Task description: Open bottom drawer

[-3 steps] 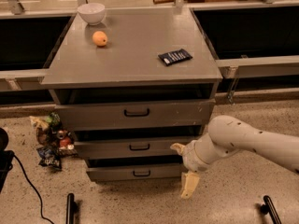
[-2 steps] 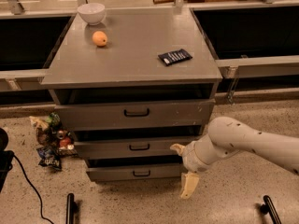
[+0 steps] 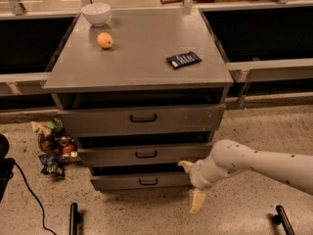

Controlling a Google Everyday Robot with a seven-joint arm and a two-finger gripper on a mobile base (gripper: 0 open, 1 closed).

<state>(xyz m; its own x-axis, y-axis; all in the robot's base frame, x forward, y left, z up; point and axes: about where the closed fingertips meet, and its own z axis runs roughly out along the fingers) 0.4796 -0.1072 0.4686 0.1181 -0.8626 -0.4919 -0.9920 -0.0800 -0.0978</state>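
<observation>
Gripper (image 3: 189, 186) has moved lower below the tabletop's (image 3: 142, 65) front right corner, fingers (image 3: 197, 200) apart beside the bottom drawer (image 3: 122, 182), handle (image 3: 148, 181) ungrasped, so opening seems not yet begun.

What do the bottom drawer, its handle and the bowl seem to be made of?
Bottom drawer: matte grey, evenly coloured, perhaps painted metal or laminate. Handle: thin black bar, metal or plastic. Bowl: smooth white, likely ceramic. The gripper hangs open by the drawer's right end.

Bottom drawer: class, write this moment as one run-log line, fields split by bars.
step: open bottom drawer | gripper: open, at drawer's right end | handle: not gripped
</observation>
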